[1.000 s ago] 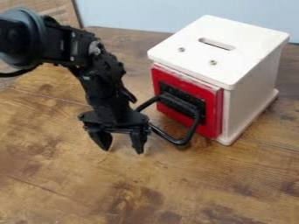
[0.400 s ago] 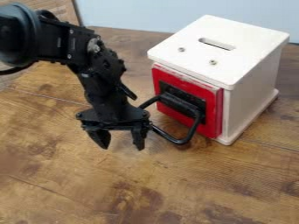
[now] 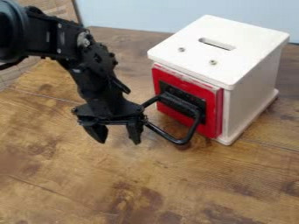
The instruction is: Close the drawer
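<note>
My fingers (image 3: 114, 133) are spread, holding nothing; drawer (image 3: 184, 100) just right of them looks light, stiff — I'd push its front, not handle (image 3: 167, 121).

No text, label, brand, number or sign can be read anywhere. The cream-white box (image 3: 233, 66) at the right shows only a slot and two small dark dots on its top, the red drawer (image 3: 184, 103) front carries no marking, and the black arm and wooden surface (image 3: 70, 188) are unlettered.
</note>
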`<state>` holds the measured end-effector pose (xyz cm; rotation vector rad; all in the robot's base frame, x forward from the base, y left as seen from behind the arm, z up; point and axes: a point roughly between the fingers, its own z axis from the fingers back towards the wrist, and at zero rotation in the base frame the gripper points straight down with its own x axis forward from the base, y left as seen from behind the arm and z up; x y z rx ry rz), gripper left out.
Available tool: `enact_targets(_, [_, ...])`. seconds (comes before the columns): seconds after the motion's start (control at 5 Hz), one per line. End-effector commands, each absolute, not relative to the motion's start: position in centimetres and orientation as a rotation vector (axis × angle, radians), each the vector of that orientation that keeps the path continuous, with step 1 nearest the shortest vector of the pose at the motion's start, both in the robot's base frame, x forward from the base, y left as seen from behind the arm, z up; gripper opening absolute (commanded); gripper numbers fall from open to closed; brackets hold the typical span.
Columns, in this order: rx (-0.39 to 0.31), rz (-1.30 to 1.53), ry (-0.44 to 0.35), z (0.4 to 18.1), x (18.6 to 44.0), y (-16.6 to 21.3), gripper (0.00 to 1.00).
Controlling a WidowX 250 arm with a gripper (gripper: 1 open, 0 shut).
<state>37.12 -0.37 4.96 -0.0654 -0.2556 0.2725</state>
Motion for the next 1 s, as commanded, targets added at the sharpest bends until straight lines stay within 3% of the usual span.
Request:
enact_targets(0.0, [-0.074, 0.314, -0.365, 8.2, 37.5, 0.0, 1.0])
enact_targets(0.8, [-0.11, 0.238, -0.408, 9.5, 37.5, 0.9, 1.0])
